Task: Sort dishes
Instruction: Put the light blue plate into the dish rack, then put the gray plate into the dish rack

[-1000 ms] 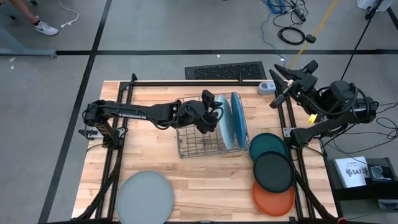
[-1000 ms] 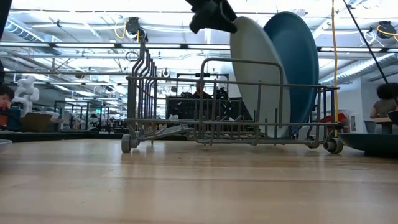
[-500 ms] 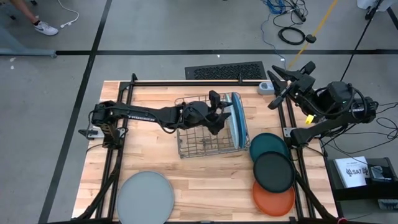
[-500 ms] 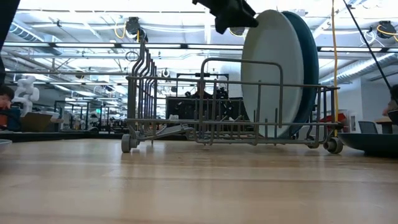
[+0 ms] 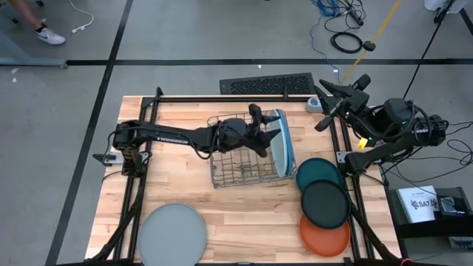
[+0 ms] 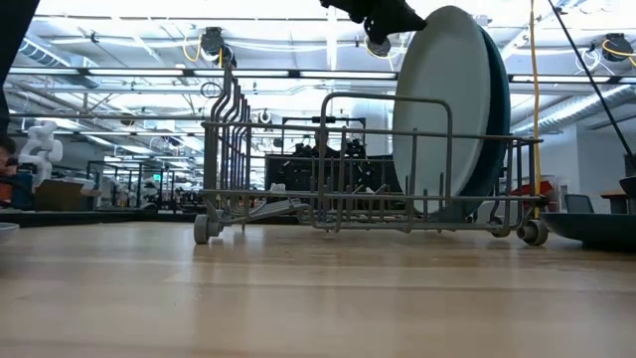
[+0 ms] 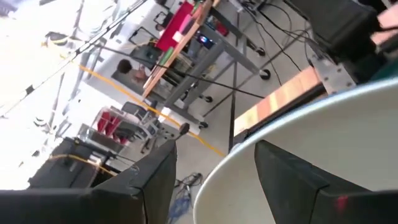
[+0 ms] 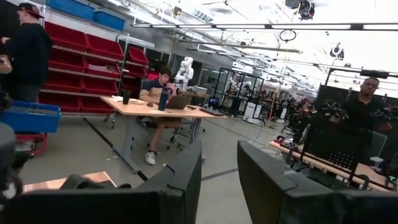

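The pale blue plate (image 6: 442,109) stands on its lower rim in the wire rack (image 5: 229,166), leaning on the medium blue plate (image 6: 500,109) behind it. My left gripper (image 5: 266,124) is open at the pale plate's top rim, one finger on each side of it (image 7: 214,168). My right gripper (image 5: 336,100) is open and empty, raised beyond the table's far right corner. The grey plate (image 5: 172,234) lies flat at the near left. The dark teal plate (image 5: 319,174), the black plate (image 5: 324,204) and the orange plate (image 5: 324,235) lie in an overlapping row at the right. My left gripper comes level from the table's left at the pale blue plate's top rim (image 7: 249,155). One finger (image 7: 286,180) lies over the plate's left-facing side. The other finger (image 7: 149,186) stands clear of the rim with a gap. Whether the first finger touches the plate, I cannot tell.
The rack's left half holds no plates. A dark metal frame (image 5: 222,98) runs along the table's far edge and sides. A small white device (image 5: 316,104) sits at the far right corner. Bare wood (image 5: 244,222) lies between the grey plate and the small plates.
My left gripper has gone toward the table's right edge at the pale blue plate's top. The plate has tipped from leaning left to leaning against the medium blue plate. Its lower rim has stayed in the rack.
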